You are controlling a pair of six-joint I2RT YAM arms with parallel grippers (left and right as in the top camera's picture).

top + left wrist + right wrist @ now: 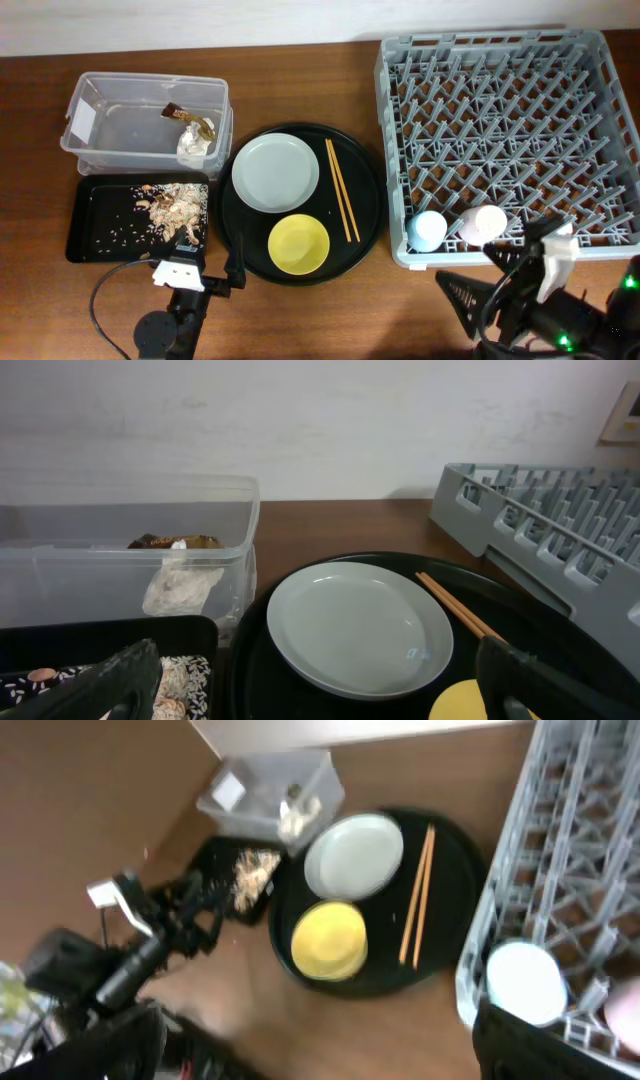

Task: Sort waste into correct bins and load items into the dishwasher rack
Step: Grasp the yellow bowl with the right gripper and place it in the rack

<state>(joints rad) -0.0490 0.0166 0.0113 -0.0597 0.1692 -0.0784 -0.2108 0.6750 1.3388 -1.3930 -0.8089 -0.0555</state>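
- Brown wooden table (300, 320) below a pale wall, seen from overhead.
- Left gripper (205, 278) sits at the table's near edge, fingers spread wide and holding nothing.
- Right gripper (525, 262) hangs by the rack's near edge, also wide open and empty.
- Yellow bowl (298, 245) lies at 2 o'clock from your left gripper, which I judge the nearer arm.
- Chopsticks (341, 190) run 11 to 5 o'clock beside the grey plate (275, 171) on the round black tray (370, 200).
- Dishwasher rack (500, 130) holds a blue cup (427, 230) and a pink cup (484, 222) in its near-left corner.
- Clear tub (120, 130) holds the tissue (193, 147) and wrapper (190, 115); the black rectangular tray (90, 215) holds the food scraps (172, 205).
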